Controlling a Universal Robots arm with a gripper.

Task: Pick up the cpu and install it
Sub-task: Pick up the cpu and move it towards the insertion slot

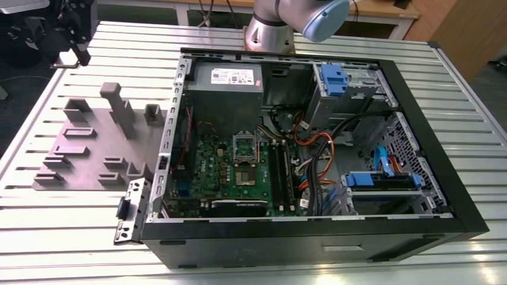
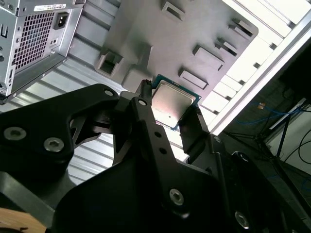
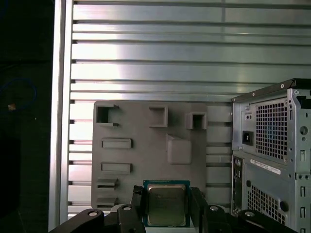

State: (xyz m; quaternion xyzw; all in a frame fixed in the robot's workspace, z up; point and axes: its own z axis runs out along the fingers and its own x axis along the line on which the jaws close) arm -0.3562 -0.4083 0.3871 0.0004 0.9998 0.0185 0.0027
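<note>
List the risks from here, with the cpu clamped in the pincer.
The pincer grips the cpu by two opposite edges only; a slip could drop it onto the grey fixture plate or the table. The socket frame lies deep in the open case near orange cables; the bulky pincer may snag them, or seat the chip crooked.

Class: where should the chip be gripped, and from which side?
By two opposite edges, as the gripper holds the chip in both wrist views. It is flat and square, so coming straight at its face, a jaw either side, probably works best.
</note>
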